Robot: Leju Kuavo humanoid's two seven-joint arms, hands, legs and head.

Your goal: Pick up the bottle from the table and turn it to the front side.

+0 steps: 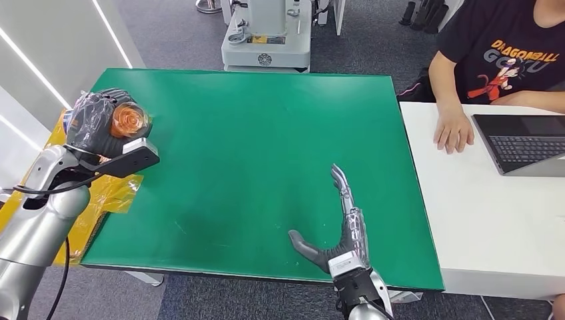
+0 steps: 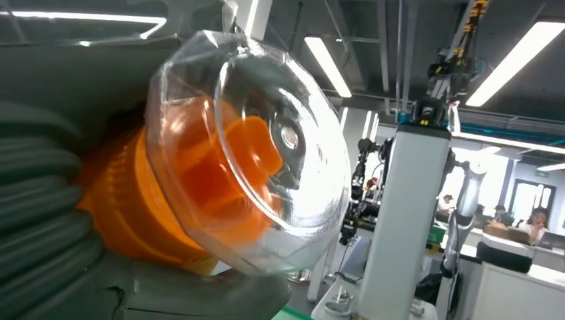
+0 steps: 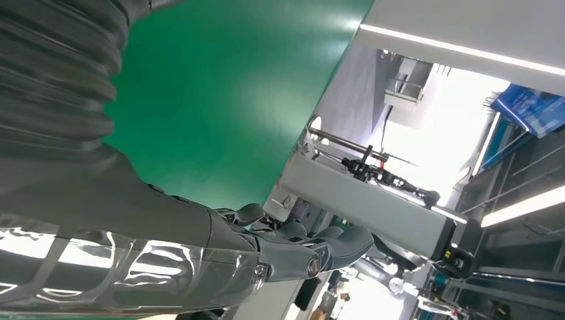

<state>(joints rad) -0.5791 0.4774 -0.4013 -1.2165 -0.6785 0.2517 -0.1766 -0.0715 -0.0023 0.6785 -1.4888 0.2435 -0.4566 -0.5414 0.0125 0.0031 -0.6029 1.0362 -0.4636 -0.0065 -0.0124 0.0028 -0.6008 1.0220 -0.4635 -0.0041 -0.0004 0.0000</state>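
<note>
Bottle (image 2: 226, 160) body hidden inside left hand (image 1: 93, 123), cap end showing

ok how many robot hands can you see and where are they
2. The left hand is raised at the green table's left edge, holding the bottle. The right hand is open over the table's near edge, holding nothing.

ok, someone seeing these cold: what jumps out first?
The big green table takes up most of the head view. At its left edge the left hand holds the bottle up off the table, its clear cap over an orange top facing the wrist camera. The right hand hangs open over the near edge, fingers stretched out, and a person sits at the white desk on the right with a laptop.
</note>
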